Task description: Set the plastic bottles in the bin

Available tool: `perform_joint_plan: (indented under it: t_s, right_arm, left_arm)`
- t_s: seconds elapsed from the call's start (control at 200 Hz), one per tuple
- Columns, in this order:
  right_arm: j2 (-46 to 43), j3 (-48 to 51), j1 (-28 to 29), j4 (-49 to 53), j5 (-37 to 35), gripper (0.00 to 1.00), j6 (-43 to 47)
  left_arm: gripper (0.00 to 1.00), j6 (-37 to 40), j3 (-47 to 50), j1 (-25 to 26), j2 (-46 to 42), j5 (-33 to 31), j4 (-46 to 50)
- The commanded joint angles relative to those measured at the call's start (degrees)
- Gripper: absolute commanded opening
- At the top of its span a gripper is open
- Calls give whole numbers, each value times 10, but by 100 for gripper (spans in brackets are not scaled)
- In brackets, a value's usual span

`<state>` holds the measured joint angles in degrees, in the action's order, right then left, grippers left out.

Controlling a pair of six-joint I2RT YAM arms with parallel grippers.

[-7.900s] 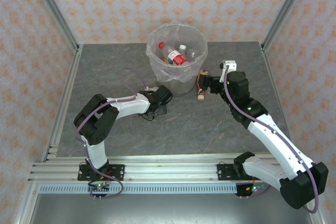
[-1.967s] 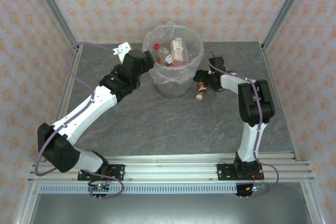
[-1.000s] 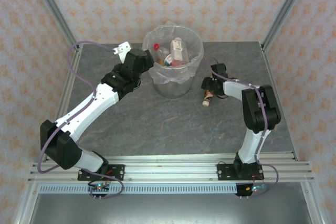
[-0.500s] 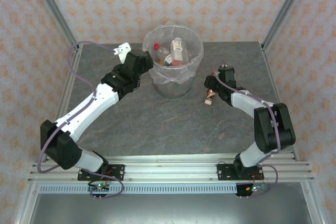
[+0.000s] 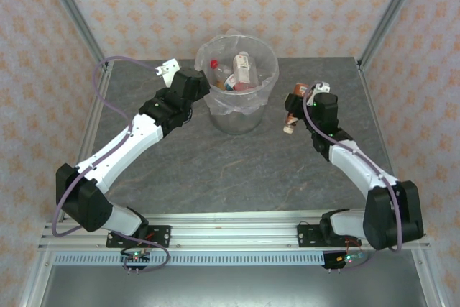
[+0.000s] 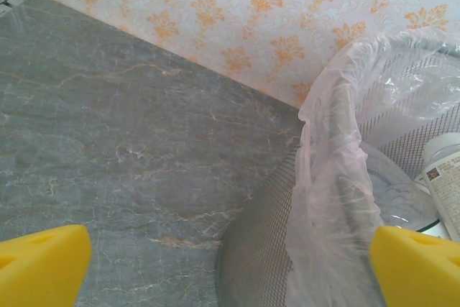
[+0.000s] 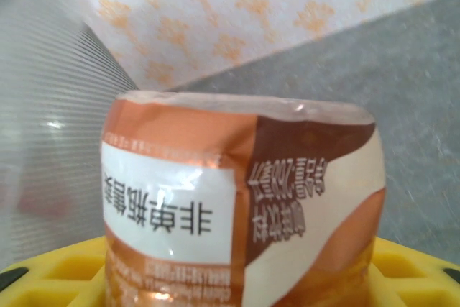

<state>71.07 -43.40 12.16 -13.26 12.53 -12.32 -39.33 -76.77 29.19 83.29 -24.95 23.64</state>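
Surfaces: the table (image 5: 215, 163) is a flat grey slab with pale marble-like veining. The walls carry pale wallpaper (image 5: 144, 5) with a repeating orange floral motif.

The bin (image 5: 237, 118) is round, at upper centre of the top view. Its wall is fine grey metal mesh (image 6: 259, 249) and it is lined with a thin, crinkled clear bag (image 6: 327, 170) folded over the rim. Several plastic bottles (image 5: 243, 70) lie jumbled inside: clear bodies, red-and-white labels, white and red caps. One white-labelled bottle shows at the right edge of the left wrist view, inside the liner.

The brown-labelled bottle (image 7: 241, 199) is cylindrical, wrapped in a glossy foil label of copper, dark brown and cream with a white panel of printed characters. In the top view this bottle (image 5: 290, 118) sits just right of the bin, apart from its wall, pale cap pointing down toward the bottom of the frame. I cannot tell whether the cap touches the table.

The right gripper (image 5: 295, 100) is closed around that bottle, with a yellow honeycomb-textured pad (image 7: 50, 271) against each side of the body. The right arm runs from the lower right, elbow low near the right edge, forearm slanting up-left.

The left gripper (image 5: 203, 88) is spread wide and holds nothing. Its yellow fingertips (image 6: 43, 264) sit at the two lower corners of the wrist view, with the bin's rim between them. The left arm's elbow is folded at lower left and its forearm stretches diagonally to the bin's left rim.
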Motion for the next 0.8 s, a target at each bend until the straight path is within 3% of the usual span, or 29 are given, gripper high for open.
perform_joint_plan:
  t_s: [0.0,0.48,0.631,0.796]
  right_arm:
    - [-47,0,-2,-36,31,57,14]
    - [-98,-76,5,-72,133,57,-59]
    - [-65,-143,17,-65,164,58,-65]
    - [15,-238,51,-25,165,58,-1]
  left_arm:
    - [100,-14,-2,-5,11,-25,9]
    - [100,-20,8,-6,1,-23,2]
    - [100,-20,10,-8,-1,-25,3]
    - [100,-20,6,-8,3,-15,3]
